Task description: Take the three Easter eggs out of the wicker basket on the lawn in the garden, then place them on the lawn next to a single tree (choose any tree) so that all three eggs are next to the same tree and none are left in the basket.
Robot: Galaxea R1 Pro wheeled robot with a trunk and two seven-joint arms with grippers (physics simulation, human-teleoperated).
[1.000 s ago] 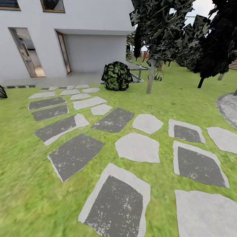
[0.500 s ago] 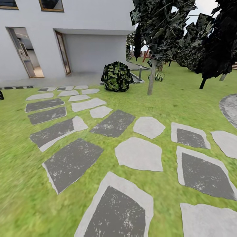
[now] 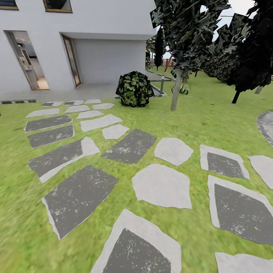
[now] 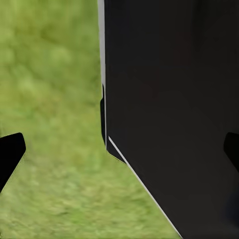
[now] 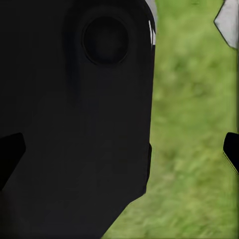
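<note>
many stepping stones [image 3: 161,185] across open lawn [image 3: 212,121], tree [image 3: 175,89] ahead, both tools' fingertips spread wide, empty

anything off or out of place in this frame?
Nothing stands out. Stepping stones lie flat in the lawn, a round bush and a pale-trunked tree stand upright by the house. Both wrist views look past dark robot bodywork onto grass.

home garden, green lawn [image 3: 212,113], stepping stones [image 3: 161,185], white house [image 3: 106,41], trees [image 3: 176,89]
</note>
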